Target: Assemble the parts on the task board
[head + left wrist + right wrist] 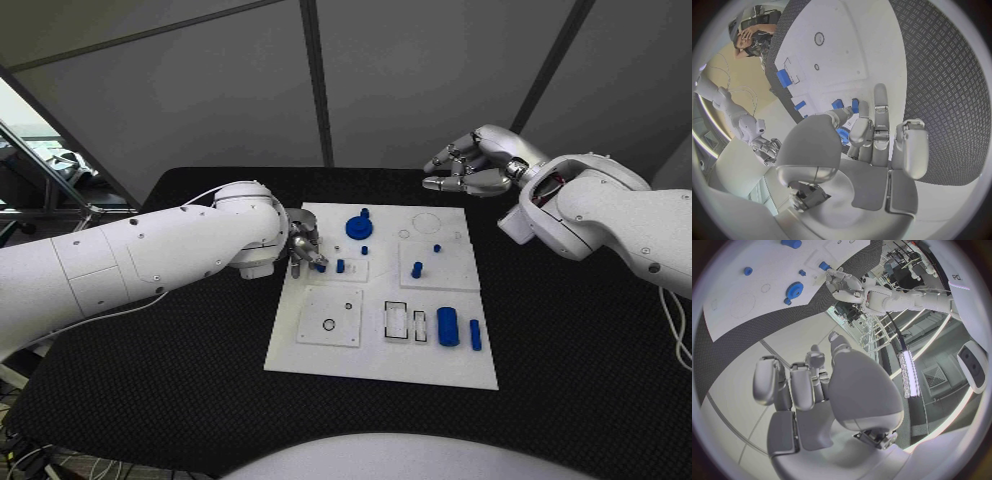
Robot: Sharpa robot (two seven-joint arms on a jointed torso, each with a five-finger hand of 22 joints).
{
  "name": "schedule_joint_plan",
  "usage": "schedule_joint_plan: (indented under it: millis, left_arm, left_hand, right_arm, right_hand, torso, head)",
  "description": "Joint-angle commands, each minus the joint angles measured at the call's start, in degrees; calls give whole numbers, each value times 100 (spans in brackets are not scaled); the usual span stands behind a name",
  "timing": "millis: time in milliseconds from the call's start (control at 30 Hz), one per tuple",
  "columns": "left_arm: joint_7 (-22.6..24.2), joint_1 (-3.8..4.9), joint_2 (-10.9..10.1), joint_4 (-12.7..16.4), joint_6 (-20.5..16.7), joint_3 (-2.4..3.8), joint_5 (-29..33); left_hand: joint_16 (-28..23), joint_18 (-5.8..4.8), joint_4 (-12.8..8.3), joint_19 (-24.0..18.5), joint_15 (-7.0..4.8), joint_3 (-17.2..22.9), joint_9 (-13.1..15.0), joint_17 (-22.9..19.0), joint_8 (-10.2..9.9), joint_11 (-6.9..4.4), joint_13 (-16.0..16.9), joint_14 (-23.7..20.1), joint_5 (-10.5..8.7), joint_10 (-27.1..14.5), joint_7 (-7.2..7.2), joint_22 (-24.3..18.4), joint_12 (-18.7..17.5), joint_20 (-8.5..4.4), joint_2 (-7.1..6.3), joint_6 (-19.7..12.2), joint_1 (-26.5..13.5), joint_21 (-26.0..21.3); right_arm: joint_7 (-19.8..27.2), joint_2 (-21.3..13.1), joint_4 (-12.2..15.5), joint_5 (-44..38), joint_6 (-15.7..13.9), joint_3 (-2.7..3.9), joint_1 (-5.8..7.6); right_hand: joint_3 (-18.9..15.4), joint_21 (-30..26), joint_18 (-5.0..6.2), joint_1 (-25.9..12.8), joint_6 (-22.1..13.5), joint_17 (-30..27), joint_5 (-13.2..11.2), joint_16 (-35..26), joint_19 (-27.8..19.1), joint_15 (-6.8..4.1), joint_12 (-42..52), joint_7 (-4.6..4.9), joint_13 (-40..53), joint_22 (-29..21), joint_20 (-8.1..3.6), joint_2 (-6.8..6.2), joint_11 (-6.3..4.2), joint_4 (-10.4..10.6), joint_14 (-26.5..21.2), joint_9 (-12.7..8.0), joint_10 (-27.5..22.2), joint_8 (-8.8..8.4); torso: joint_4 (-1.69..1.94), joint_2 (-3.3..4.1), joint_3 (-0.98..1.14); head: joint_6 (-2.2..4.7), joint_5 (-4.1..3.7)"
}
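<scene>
My left hand (302, 248) is down at the left edge of the white task board (378, 355). My fingers (881, 117) there are bent in close together. In the left wrist view a small blue part (842, 135) sits right between my thumb and my fingers, and they press on it from both sides. Just past my fingertips two more little blue parts stand on the board, a short one (837, 104) and a peg (855, 105) beside it. Farther out from my fingers are a small blue piece (800, 105) and a bigger blue block (784, 77).

From my head I can see a blue gear (359, 227) just beyond my left hand, near the far end of the board. A small blue peg (340, 266) stands right next to my fingertips. Another peg (417, 269) stands in the middle of the board, well away from both hands. A fat blue cylinder (449, 327) and a thin blue bar (476, 335) lie side by side at the near right part of the board.

My right hand (473, 167) is up over the black table (577, 330), past the far right corner of the board. Its fingers (802, 385) are curled in and there is nothing in them. It touches no part.
</scene>
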Motion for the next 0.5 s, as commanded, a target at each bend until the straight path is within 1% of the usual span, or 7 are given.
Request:
schedule_joint_plan:
  millis: [33, 267, 500]
  left_arm:
    - [-26, -5, 14, -2, 139, -7, -32]
    - [-15, -5, 43, -39, 151, -7, -32]
    - [-3, -5, 109, -108, 157, -8, -32]
  left_hand:
    - [-4, -136, -572, 97, -30, 608, 13, -10, 39, -11, -3, 13, 26, 14, -38, 856, -13, -13, -56, 7, -4, -6]
    - [-4, -137, -580, 100, -30, 630, 18, -10, 46, -12, -3, 13, 26, 16, -39, 860, -13, -14, -68, 7, -11, -3]
    - [-3, -135, -569, 96, -28, 671, 26, -11, 61, -10, 3, 15, 26, 24, -37, 856, -7, -14, -71, 9, -50, -10]
  right_arm:
    - [56, 8, 2, -11, 27, 3, 11]
    - [57, 8, 6, -11, 25, 3, 10]
    - [55, 1, 12, -11, 20, 3, 10]
  right_hand:
    - [-15, -32, 47, -36, 33, 63, 12, -36, -30, -49, -25, -3, 1, -15, -31, 43, -25, 11, 272, -7, 27, 33]
    - [-15, -32, 47, -37, 33, 63, 12, -36, -30, -49, -24, -3, 2, -16, -31, 43, -25, 11, 272, -7, 28, 33]
    - [-15, -32, 47, -37, 33, 63, 12, -36, -30, -49, -24, -3, 2, -16, -31, 43, -25, 11, 272, -7, 28, 33]
  torso:
    - [1, -4, 1]
    - [-10, 5, 2]
    - [-9, 5, 5]
  head:
    - [4, 6]
    - [20, 9]
    - [2, -4]
